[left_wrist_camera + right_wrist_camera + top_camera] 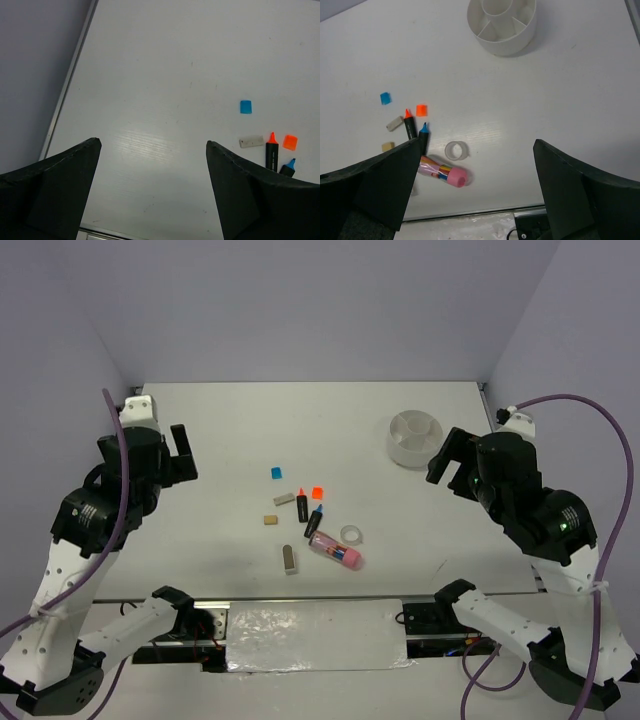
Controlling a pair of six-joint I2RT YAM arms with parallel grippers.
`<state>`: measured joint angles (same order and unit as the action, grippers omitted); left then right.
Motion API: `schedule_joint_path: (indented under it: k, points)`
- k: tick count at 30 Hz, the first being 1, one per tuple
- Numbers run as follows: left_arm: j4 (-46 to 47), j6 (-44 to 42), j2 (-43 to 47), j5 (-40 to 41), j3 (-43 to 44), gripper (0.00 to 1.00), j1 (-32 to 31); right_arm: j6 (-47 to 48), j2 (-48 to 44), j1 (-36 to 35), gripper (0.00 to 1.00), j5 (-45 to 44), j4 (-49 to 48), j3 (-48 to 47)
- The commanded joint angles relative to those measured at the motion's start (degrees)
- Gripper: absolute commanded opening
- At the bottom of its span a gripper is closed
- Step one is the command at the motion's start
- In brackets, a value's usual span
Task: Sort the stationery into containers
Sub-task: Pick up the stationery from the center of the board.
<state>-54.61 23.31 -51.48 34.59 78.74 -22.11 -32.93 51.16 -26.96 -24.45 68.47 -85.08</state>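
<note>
While both arms stood raised at the near edge of the white surface (200, 540), a crinkled clear sheet (315, 635) lay between their bases. Just beyond it the stationery sat in a loose cluster near the middle. A grey block (290, 559) came nearest, then a pink tube (337, 553) on its side, with a clear tape ring (351, 535) just beside it. A tan block (270, 521) lay to the left.

Past these, a blue-tipped marker (315, 520) and an orange-tipped marker (302, 505) lay close side by side, crowding each other. A second grey block (284, 498) sat just left of them and a small orange piece (318, 492) just right. A blue block (277, 472) sat farthest in the cluster.

The left claw (183, 455), fingers spread wide apart and gripping nothing, hung left of the cluster, well apart from it. The right claw (452, 465), likewise spread and gripping nothing, hung at the right, near the white divided dish (405, 455). That dish stood at the far right, well apart from every item. Purple cables (125, 470) looped off both arms, and pale lilac walls (300, 300) closed the back.
</note>
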Motion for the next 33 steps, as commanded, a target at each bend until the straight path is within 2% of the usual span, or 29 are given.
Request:
schedule_joint_path:
  k: [1,10,13,14,17,25,30,33]
  points:
    - [4.42,-3.01,0.51,-4.33,-0.08,0.99,-0.04,-1.97,-0.26,0.33,1.00,-2.18,0.88,-1.76]
    - [10.22,-12.49,-1.77,-20.59,-2.27,0.99,-4.16,-2.49,-2.99,0.42,1.00,-1.75,-1.67,-0.70]
    - [12.85,-22.03,-4.57,-27.18,-3.94,0.99,-8.55,-3.54,-2.03,0.42,1.00,-2.18,-0.88,-0.79]
    - [13.64,-24.25,-5.55,-32.60,-4.29,0.99,-9.35,-3.55,-1.50,0.42,1.00,-2.36,-0.44,-1.05]
    - [15.14,-33.05,-9.24,-41.23,-5.44,0.99,-14.44,-3.81,0.34,0.68,1.00,-2.62,0.79,-1.41]
    - [26.21,-45.36,-19.52,-43.46,-13.70,0.99,-24.28,-2.76,-0.97,0.77,1.00,0.71,-2.28,2.63]
    - [26.74,-46.34,-30.13,-43.99,-11.25,0.97,-29.74,-2.67,-2.72,0.86,1.00,0.98,-2.46,4.83]
    - [25.87,-46.69,-36.29,-43.73,-9.14,0.93,-32.64,-3.02,-3.87,1.03,1.00,0.80,-2.64,6.15]
